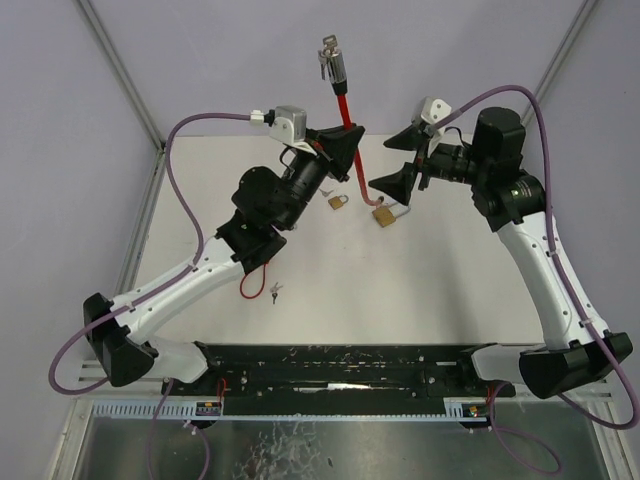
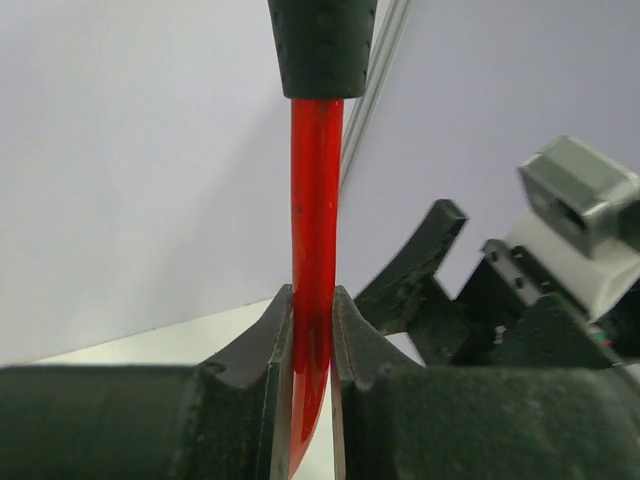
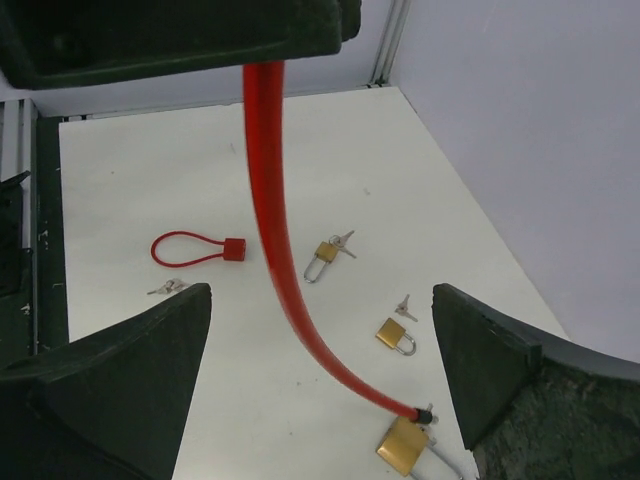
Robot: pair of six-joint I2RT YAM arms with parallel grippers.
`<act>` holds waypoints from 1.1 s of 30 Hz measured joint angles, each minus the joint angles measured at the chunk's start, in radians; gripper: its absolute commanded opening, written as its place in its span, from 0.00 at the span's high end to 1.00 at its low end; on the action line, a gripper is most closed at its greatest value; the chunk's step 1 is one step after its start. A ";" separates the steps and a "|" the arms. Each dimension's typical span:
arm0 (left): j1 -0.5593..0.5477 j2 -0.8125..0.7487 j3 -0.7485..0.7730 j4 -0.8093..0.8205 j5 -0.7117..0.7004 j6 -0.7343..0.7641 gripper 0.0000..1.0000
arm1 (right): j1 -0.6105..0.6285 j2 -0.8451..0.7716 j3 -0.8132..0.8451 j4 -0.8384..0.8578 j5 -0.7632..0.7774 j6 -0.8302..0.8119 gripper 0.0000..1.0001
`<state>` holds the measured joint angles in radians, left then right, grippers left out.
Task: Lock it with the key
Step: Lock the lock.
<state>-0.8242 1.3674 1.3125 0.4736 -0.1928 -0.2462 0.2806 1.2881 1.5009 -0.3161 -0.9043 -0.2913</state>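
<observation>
A red cable lock is held up in the air. Its silver head point(image 1: 337, 66) is at the top with a key point(image 1: 324, 52) at it. My left gripper point(image 1: 346, 140) is shut on the red cable point(image 2: 313, 300), which runs straight up between the jaws to the silver head's black collar point(image 2: 322, 45). Below the grip the red cable point(image 3: 275, 240) curves down to its free end in the air, high above a brass padlock point(image 3: 405, 445) on the table. My right gripper point(image 3: 320, 370) stands open just right of the cable point(image 1: 357, 185), with nothing between its fingers.
Two more brass padlocks point(image 3: 322, 258) point(image 3: 397, 335) lie on the white table point(image 1: 430, 290), each with small keys beside it. A small red loop lock point(image 3: 200, 250) and loose keys point(image 3: 165, 288) lie nearer the left arm. Grey walls close in the back.
</observation>
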 measured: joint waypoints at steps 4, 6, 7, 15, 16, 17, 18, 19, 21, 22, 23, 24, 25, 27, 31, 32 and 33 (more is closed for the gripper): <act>-0.106 0.001 0.107 -0.086 -0.141 0.082 1.00 | 0.064 0.028 0.071 -0.008 0.056 0.004 0.05; -0.143 0.005 0.156 -0.119 -0.185 0.106 1.00 | 0.086 0.039 0.094 -0.004 0.078 0.016 0.07; -0.159 0.009 0.182 -0.132 -0.209 0.115 1.00 | 0.092 0.042 0.101 0.002 0.085 0.024 0.08; -0.236 0.067 0.299 -0.183 -0.341 0.174 1.00 | 0.121 0.046 0.103 0.069 0.082 0.132 0.40; -0.246 0.079 0.312 -0.184 -0.354 0.183 1.00 | 0.122 0.046 0.099 0.083 0.076 0.148 0.40; -0.255 0.089 0.322 -0.184 -0.367 0.192 1.00 | 0.127 0.046 0.095 0.095 0.071 0.162 0.42; -0.261 0.097 0.328 -0.187 -0.373 0.196 1.00 | 0.127 0.045 0.091 0.103 0.068 0.172 0.47; -0.266 0.105 0.333 -0.188 -0.381 0.201 1.00 | 0.128 0.045 0.087 0.113 0.062 0.184 0.58; -0.270 0.119 0.341 -0.190 -0.396 0.206 1.00 | 0.128 0.042 0.078 0.120 0.048 0.197 0.84; -0.271 0.126 0.344 -0.189 -0.402 0.211 1.00 | 0.129 0.038 0.072 0.120 0.046 0.200 0.98; -0.270 0.130 0.345 -0.187 -0.408 0.214 1.00 | 0.132 0.031 0.064 0.119 0.042 0.208 1.00; -0.269 0.132 0.346 -0.185 -0.412 0.215 1.00 | 0.135 0.023 0.055 0.117 0.037 0.216 1.00; -0.270 0.132 0.346 -0.186 -0.415 0.215 1.00 | 0.137 0.016 0.047 0.118 0.032 0.225 1.00; -0.276 0.131 0.344 -0.183 -0.415 0.214 0.84 | 0.135 0.003 0.034 0.129 0.021 0.241 1.00; -0.282 0.072 0.250 -0.156 -0.359 0.190 0.43 | 0.101 -0.049 -0.073 0.263 -0.087 0.389 1.00; -0.282 0.045 0.207 -0.149 -0.330 0.185 0.34 | 0.086 -0.062 -0.112 0.331 -0.123 0.455 1.00; -0.278 0.008 0.145 -0.129 -0.288 0.174 0.29 | 0.071 -0.071 -0.142 0.392 -0.149 0.517 1.00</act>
<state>-1.1027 1.3750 1.4570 0.3447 -0.4812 -0.0719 0.3519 1.2171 1.3590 0.0761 -1.0531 0.2256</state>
